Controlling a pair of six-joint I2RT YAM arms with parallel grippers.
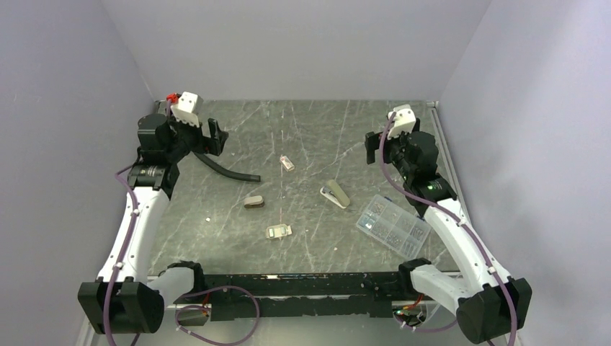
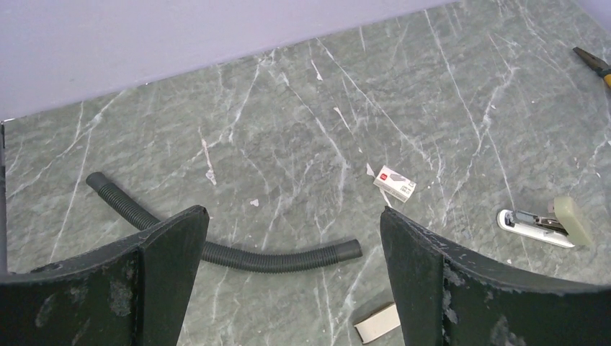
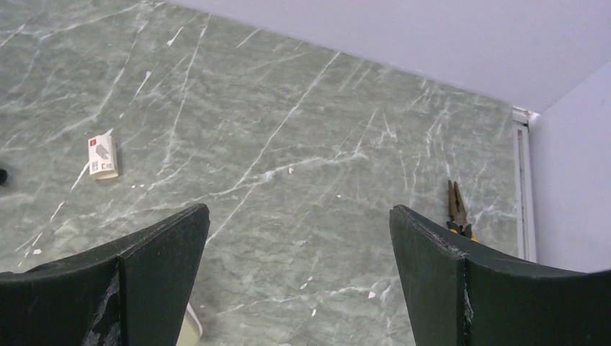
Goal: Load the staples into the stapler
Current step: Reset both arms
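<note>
The stapler (image 1: 336, 194), olive-grey over a silver base, lies right of the table's middle; the left wrist view has it at the right edge (image 2: 549, 222). A small white staples box (image 1: 287, 163) with a red mark lies further back, seen also in the left wrist view (image 2: 395, 183) and the right wrist view (image 3: 102, 156). My left gripper (image 1: 218, 137) hangs open at the back left, above a black hose, its jaws (image 2: 294, 216) wide and empty. My right gripper (image 1: 372, 148) hangs open at the back right, with nothing between its fingers (image 3: 298, 210).
A black corrugated hose (image 1: 229, 171) curves across the left. A clear compartment box (image 1: 393, 225) sits at the front right. Two small pale pieces (image 1: 253, 202) (image 1: 278, 231) lie near the middle. Pliers (image 3: 457, 209) lie by the back right wall.
</note>
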